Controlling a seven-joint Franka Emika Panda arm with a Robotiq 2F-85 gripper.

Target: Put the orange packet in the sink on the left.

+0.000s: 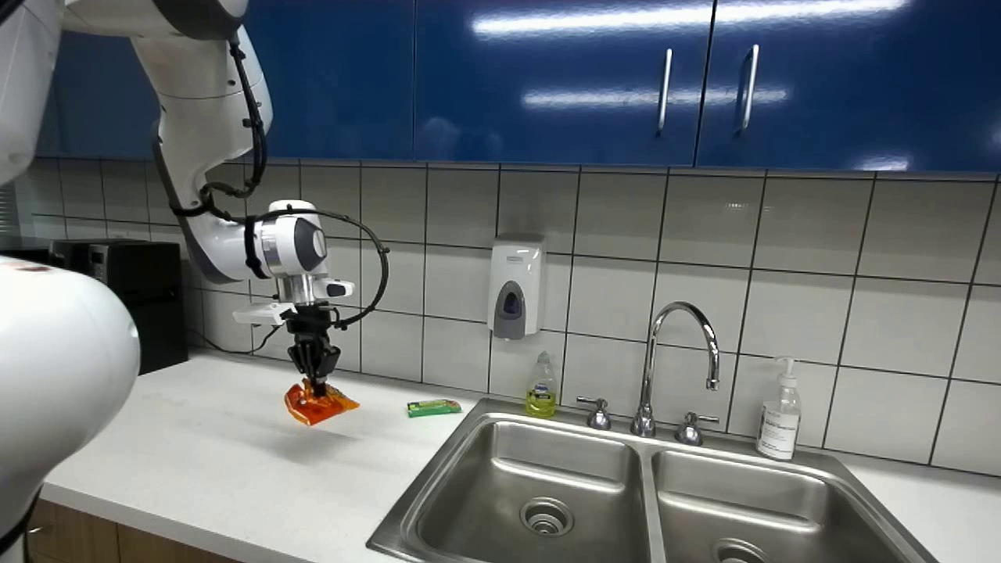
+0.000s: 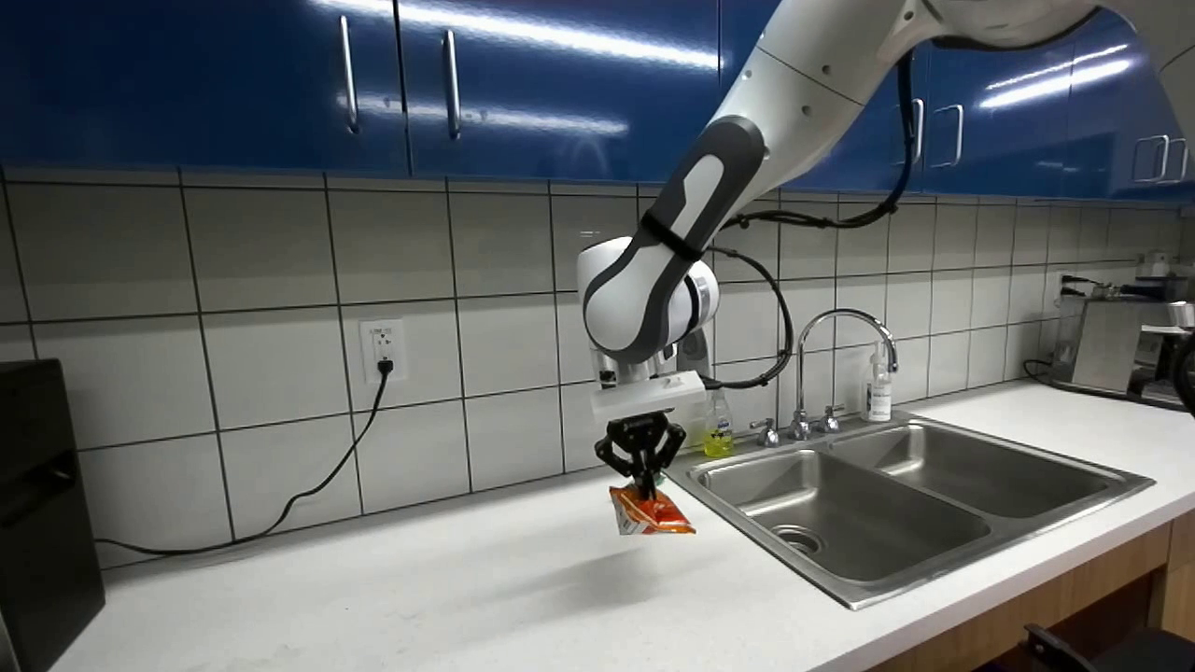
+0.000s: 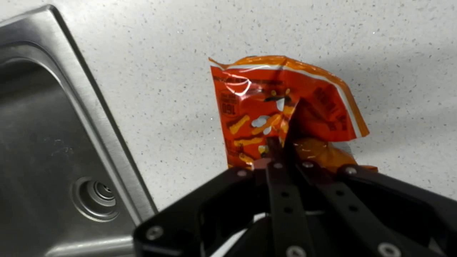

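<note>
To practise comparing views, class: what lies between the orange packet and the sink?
In an exterior view, a green pack on the countertop appears between the orange packet and the sink. The wrist view shows only bare countertop between them.

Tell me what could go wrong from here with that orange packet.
The gripper pinches the creased orange packet above the counter, so it might slip and fall there. The sink rim lies between it and the left basin, so an early release could leave it short.
</note>
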